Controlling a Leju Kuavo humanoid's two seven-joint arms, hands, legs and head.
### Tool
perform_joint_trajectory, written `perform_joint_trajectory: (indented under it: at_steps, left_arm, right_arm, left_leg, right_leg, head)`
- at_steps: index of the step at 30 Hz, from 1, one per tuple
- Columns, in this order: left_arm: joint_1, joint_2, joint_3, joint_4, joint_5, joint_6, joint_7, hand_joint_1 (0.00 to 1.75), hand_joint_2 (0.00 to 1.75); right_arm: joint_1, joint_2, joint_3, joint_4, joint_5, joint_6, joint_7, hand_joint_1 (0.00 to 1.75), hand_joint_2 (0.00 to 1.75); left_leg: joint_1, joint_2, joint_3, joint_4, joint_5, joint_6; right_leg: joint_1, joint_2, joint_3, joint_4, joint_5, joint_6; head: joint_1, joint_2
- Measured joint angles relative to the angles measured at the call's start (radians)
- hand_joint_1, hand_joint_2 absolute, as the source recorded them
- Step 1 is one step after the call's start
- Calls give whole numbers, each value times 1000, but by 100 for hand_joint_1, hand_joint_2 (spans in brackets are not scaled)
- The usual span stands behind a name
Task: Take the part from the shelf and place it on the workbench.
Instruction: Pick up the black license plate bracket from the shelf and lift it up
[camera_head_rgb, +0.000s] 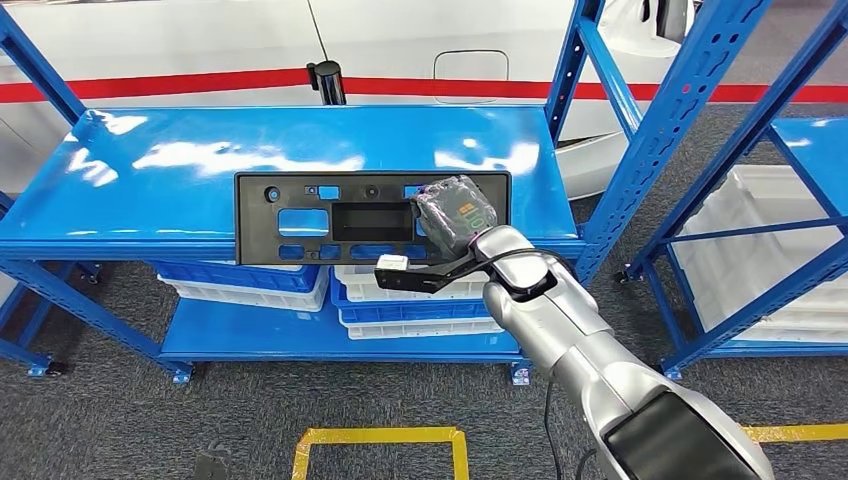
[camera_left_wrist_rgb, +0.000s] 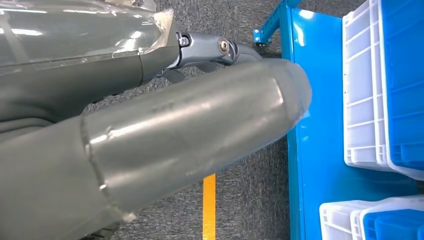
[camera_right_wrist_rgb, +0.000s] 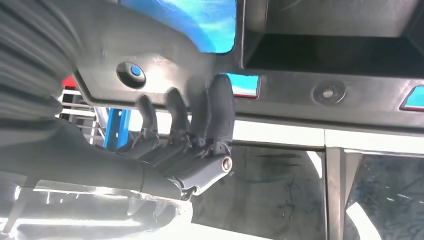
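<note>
Head view, silver right arm reaching forward, right hand (camera_head_rgb: 455, 215) over flat black rectangular plastic panel (camera_head_rgb: 300, 220) on glossy blue metal shelf (camera_head_rgb: 150, 170), fingers (camera_right_wrist_rgb: 220, 107) pressed against panel.

White-blue bins (camera_head_rgb: 400, 300) on lower shelf — yellow floor tape (camera_head_rgb: 380, 436).

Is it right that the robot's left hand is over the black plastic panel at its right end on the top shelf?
Not quite: it is the right hand that is over the black plastic panel, as the head view shows. The rest holds: the hand is at the panel's right end, on the blue top shelf.
</note>
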Motion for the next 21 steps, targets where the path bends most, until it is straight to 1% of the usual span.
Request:
perform_joint_trajectory:
  at_steps: [3,7,14,21]
  left_arm:
    - [1,0,-10,0,10,2,0,0,0]
    - [1,1,-18,0,14,5,0,0,0]
    - [2,2,-33,0,36,9,0,0,0]
    - [4,5,-51,0,62,13,0,0,0]
  right_arm:
    - [0,-3,0,-9,0,-1,-1,26,175]
    - [0,-6,0,-16,1,-1,-2,1,175]
    - [-2,-20,-5,-53,3,-9,5,0,175]
    - [-10,-66,-29,-141,-10,2,7,0,175]
  left_leg:
    - [0,0,0,0,0,0]
    - [0,0,0,0,0,0]
    - [0,0,0,0,0,0]
    - [0,0,0,0,0,0]
  right_leg:
    - [0,0,0,0,0,0]
    - [0,0,0,0,0,0]
    - [0,0,0,0,0,0]
    - [0,0,0,0,0,0]
  head:
    - [0,0]
    - [0,0]
    - [0,0]
    - [0,0]
